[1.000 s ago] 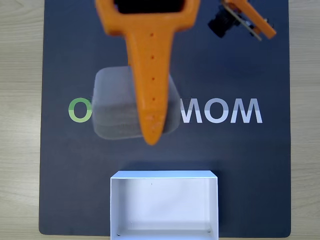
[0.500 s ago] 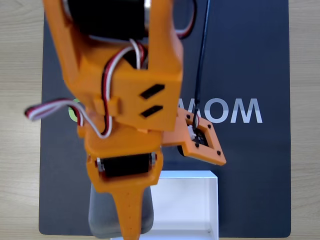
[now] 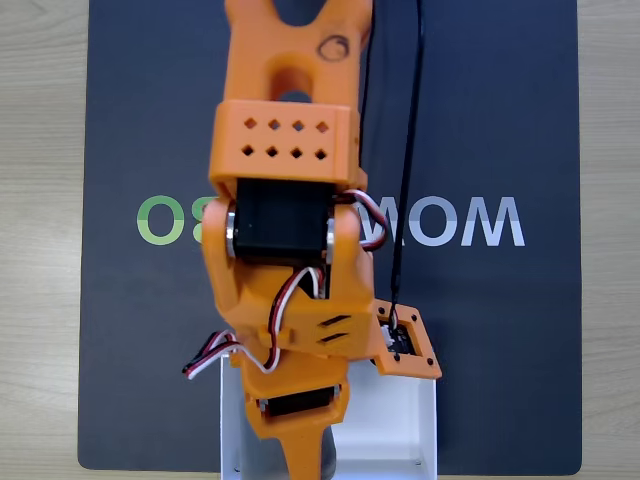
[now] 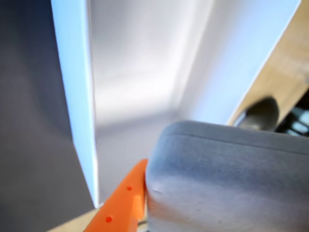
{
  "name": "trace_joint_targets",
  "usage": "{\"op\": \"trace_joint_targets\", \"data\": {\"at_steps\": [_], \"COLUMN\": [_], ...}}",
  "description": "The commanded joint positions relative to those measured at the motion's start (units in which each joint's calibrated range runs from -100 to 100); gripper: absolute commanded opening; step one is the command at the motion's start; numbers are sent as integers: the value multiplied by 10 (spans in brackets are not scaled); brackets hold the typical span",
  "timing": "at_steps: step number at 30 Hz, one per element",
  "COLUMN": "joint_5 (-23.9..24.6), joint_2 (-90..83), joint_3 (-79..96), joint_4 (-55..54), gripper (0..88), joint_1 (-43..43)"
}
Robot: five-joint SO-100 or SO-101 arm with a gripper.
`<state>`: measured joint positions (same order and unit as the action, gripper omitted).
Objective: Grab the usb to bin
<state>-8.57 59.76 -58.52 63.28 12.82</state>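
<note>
Fingers clamped on the usb: in wrist view one orange finger lies flat against the grey block's side, w/ the block filling the lower right; the opposite finger is hidden behind it, so grip judged from that contact. Gripper in fixed view sits at the bottom edge, arm stretched down over the dark mat, tip above the bin. Block itself is hidden under the arm there. Wrist view puts the usb over the bin's white floor, between its walls, not touching the floor as far as can be told. Handling guess: block looks matte, slightly soft-surfaced, rounded edges, prob light & stiff; matte skin should give decent friction, not fragile. Best hold is across two opposite flat sides near the middle, away from the rounded corners where a finger could slide off. Task looks near done: release into the bin is what's left. Mat lies on a wood table.
</note>
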Motion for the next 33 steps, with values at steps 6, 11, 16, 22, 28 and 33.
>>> {"op": "trace_joint_targets", "data": {"at_steps": [6,11,16,22,28,33], "joint_5": [-7,-32,-34,-36,-46,-40], "joint_2": [-31,-62,-110,-132,-183,-306], "joint_3": [-38,15,86,99,99,137], "joint_4": [27,59,25,22,17,14], "gripper": [259,345,440,511,508,428], "joint_1": [-23,-36,-34,-34,-29,-26]}}
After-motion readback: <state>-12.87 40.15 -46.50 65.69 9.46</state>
